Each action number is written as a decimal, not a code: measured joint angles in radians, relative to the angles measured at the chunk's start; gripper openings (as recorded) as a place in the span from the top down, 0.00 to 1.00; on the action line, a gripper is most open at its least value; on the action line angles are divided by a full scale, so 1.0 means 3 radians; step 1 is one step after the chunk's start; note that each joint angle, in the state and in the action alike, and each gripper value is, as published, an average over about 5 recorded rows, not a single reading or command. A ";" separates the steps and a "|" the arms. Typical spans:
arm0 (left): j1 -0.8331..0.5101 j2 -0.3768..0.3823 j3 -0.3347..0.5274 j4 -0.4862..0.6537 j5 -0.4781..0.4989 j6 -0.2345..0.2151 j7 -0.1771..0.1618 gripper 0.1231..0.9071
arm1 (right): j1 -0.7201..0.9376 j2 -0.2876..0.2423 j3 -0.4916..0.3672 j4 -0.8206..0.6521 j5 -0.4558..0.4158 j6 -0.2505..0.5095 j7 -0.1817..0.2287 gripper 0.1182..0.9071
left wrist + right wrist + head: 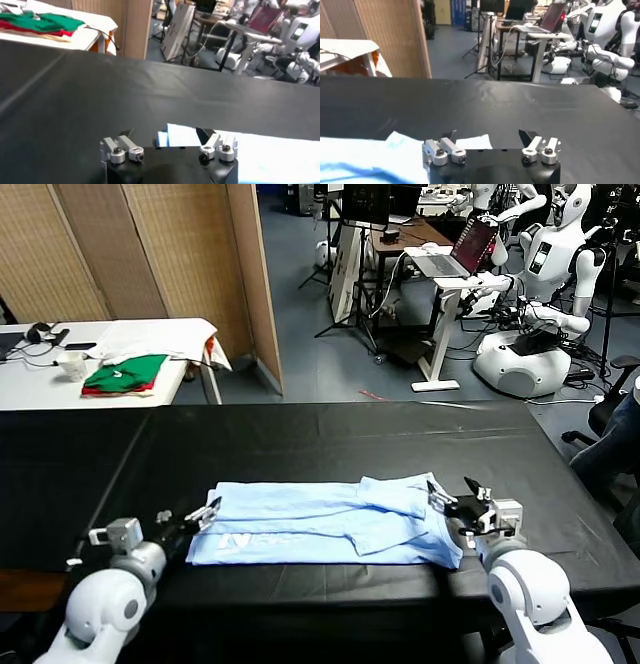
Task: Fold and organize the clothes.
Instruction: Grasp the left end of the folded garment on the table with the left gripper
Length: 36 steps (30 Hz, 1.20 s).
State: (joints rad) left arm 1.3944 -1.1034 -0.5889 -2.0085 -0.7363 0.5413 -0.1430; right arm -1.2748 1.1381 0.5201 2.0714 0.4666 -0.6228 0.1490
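Black table (300, 444) bears folded sky-blue T-shirt (320, 529).

Even indoor light, soft shadows, wrist views slightly blurred

A table covered in black cloth (330, 439) fills the head view from nine to three o'clock, its surface faintly creased. Directly on it, toward six o'clock near the front edge, lies the pale sky-blue T-shirt (320, 524), folded into a long flat band running crosswise, white lettering showing at its seven o'clock end.
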 joint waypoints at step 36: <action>0.0088 -0.0204 0.0082 0.0140 0.0483 -0.0115 0.0106 0.95 | 0.0036 0.0016 -0.0049 -0.0002 -0.0023 -0.0006 -0.0012 0.00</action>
State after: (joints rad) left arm 1.4207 -1.1645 -0.5643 -1.9665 -0.5915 0.5069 -0.1112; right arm -1.2640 1.1428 0.5053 2.0709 0.4597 -0.6246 0.1454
